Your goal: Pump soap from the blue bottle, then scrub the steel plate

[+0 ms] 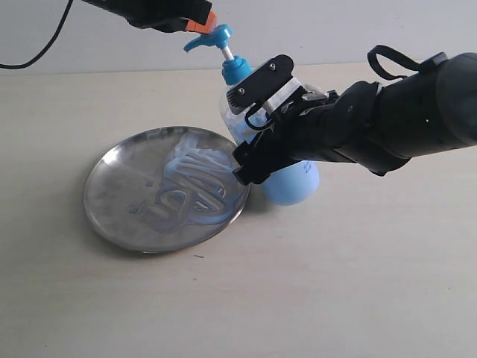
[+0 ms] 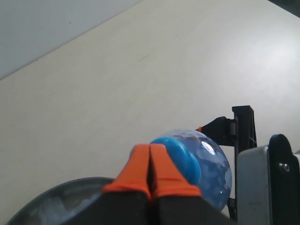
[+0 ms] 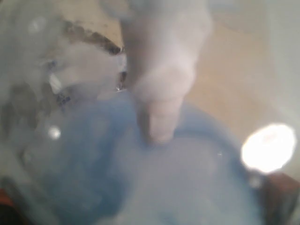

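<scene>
**Slick bottle clamped at the waist, pump under closed tips**

Exterior view: the blue bottle leans at the 3 o'clock edge of the steel plate. Its pump head is tipped toward 11 o'clock. Whether its base touches the table I cannot tell. The right gripper is clamped across the clear body, one jaw on each side. The thin plastic will likely flex, and the liquid pooled at the base end makes it bottom-heavy. A gentle mid-body hold looks right. Soap lies in swirls on the plate's 3 o'clock half, so that metal should be slippery. The left gripper sits at the pump's 12 o'clock. A cable hangs well apart, at 10 o'clock.

Left wrist view: the left gripper has its orange tips pressed together, holding nothing, right at the pump head. The bottle is beneath, with the right gripper's black frame just beside it. The plate's rim is near.

Right wrist view: this view is blurred. The bottle fills it, and the jaws cannot be made out here.
</scene>
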Robot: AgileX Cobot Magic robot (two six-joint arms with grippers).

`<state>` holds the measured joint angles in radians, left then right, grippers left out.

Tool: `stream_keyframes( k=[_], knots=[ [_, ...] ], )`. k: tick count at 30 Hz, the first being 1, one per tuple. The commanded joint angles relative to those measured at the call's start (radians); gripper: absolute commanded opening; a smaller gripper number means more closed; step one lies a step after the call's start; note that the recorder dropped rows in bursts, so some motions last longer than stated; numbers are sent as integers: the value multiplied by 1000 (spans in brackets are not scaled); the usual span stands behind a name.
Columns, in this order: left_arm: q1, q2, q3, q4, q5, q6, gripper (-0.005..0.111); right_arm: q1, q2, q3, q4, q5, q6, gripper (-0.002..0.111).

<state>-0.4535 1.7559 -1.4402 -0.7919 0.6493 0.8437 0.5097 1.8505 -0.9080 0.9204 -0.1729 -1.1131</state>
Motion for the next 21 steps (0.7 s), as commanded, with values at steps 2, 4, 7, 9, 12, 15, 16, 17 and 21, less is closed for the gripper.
stream_keyframes(
  k=[2,4,7,9,12,15,16,17,21],
  knots=[
    [-37,34,17,22,102,-7,0,3,15,13,-9,85,-10,0],
    [-36,34,17,22,104,-7,0,3,15,13,-9,85,-10,0],
    [-36,34,17,22,112,-7,0,3,15,13,-14,87,-10,0],
    [-36,34,17,22,116,-7,0,3,15,13,-14,87,-10,0],
    [-36,34,17,22,124,-11,0,3,15,13,-14,87,-10,0],
    [-36,34,17,22,135,-13,0,3,15,13,-14,87,-10,0],
    [-36,34,17,22,138,-13,0,3,15,13,-14,87,-10,0],
    [-36,34,17,22,140,-13,0,3,15,13,-14,87,-10,0],
    [-36,36,17,22,148,-17,0,3,15,13,-14,87,-10,0]
  ],
)
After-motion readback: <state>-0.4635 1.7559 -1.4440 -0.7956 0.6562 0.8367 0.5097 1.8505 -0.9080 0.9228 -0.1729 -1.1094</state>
